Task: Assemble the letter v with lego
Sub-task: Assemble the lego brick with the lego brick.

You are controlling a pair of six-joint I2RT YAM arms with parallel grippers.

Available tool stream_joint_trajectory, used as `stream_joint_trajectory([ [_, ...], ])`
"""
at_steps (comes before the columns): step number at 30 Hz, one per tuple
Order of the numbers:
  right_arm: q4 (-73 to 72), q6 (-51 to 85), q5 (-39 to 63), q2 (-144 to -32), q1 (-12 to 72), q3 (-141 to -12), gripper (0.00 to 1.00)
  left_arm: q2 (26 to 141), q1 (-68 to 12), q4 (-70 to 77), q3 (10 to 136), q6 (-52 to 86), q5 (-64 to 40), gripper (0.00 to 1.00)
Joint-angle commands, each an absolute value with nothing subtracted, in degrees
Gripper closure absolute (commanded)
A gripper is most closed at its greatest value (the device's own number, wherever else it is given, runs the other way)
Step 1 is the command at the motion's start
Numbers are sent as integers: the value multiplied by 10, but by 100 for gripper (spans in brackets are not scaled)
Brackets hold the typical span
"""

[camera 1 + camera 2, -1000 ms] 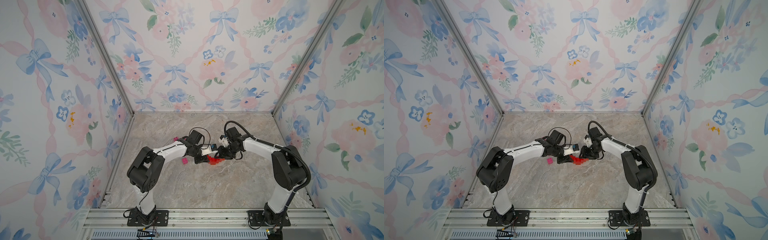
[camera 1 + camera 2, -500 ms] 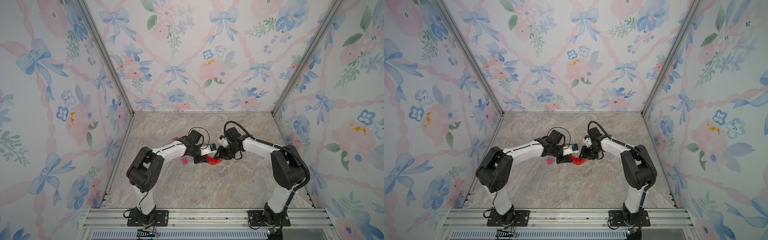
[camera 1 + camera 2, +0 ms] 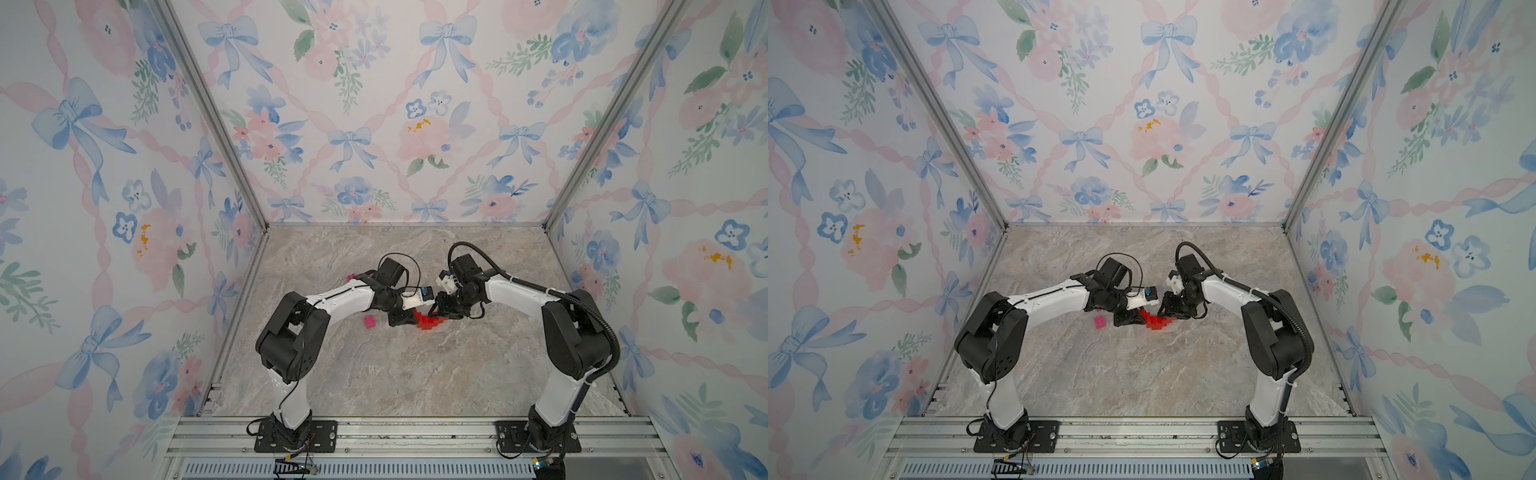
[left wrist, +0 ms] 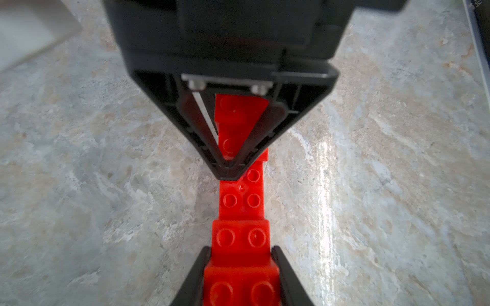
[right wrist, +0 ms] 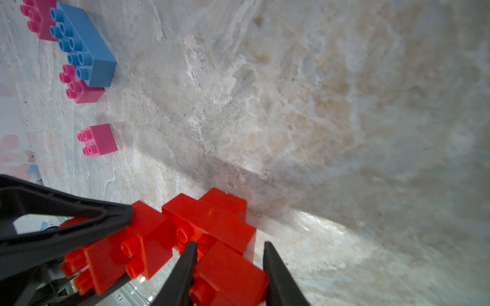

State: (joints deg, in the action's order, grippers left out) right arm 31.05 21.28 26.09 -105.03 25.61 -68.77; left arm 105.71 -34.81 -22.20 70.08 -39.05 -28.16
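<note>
On the marble tabletop [image 3: 415,374], mid-table, the stepped red lego row [image 3: 428,321] runs lengthwise between the arms, with the left gripper [image 4: 241,249] clamped on one end brick and the right gripper [image 5: 229,242] pinching the opposite end.

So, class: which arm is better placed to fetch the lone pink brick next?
Probably left: the pink brick lies beside the left pincer, while the right pincer is across the red bricks.
</note>
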Motion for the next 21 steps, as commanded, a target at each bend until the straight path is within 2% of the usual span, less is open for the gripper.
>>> stream_joint_trajectory([
  [1,312,213,258,-1066,255,-683,62,1079,-348,-258,707,-403,-276,100],
  [21,302,215,263,-1065,250,-676,58,1095,-351,-285,706,-415,-268,100],
])
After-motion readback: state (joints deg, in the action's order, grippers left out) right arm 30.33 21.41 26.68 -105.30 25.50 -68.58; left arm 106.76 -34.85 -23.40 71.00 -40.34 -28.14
